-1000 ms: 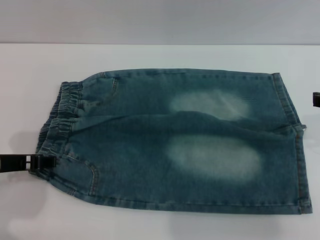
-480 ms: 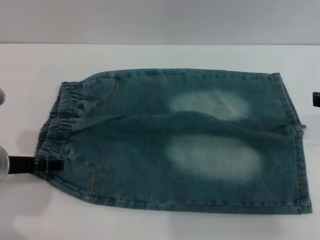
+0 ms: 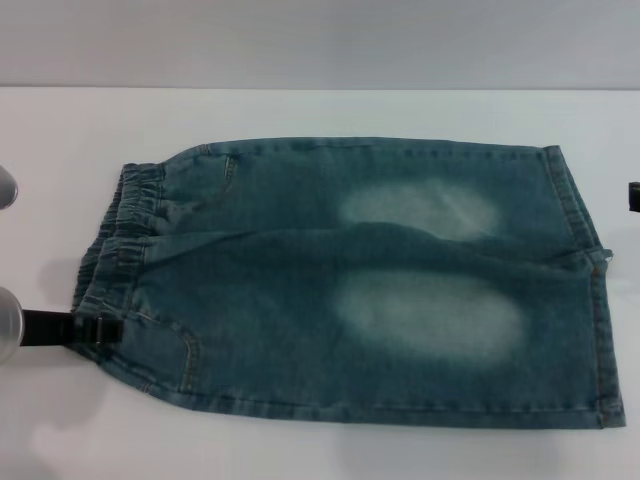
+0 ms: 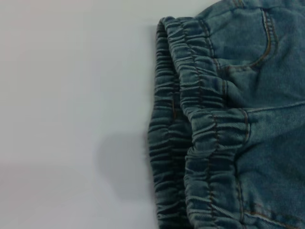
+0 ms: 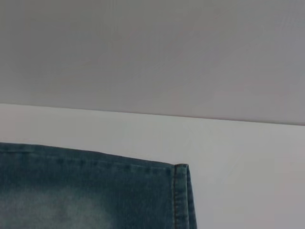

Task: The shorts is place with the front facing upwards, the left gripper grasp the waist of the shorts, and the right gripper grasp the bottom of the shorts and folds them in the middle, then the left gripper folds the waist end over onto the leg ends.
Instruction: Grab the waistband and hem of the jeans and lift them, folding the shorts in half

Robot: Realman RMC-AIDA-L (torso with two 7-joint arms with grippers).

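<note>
Two grippers are in play, but only one is at the cloth. The shorts lie flat on the white table, filling the middle of the head view, waist toward the left edge of the frame and leg hems toward the right. The left gripper sits at the lower left, its tip against the near corner of the waist; whether its fingers have closed on the band I cannot tell. The right gripper shows only as a dark sliver at the right edge, just beside the far hem, its fingers out of sight.

I judge this to be the grasping step, before the first fold. Next, the left needs a firm pinch on the gathered band, and the right must reach in to the hem corner.

Nothing else lies on the table, so nothing blocks either arm.
</note>
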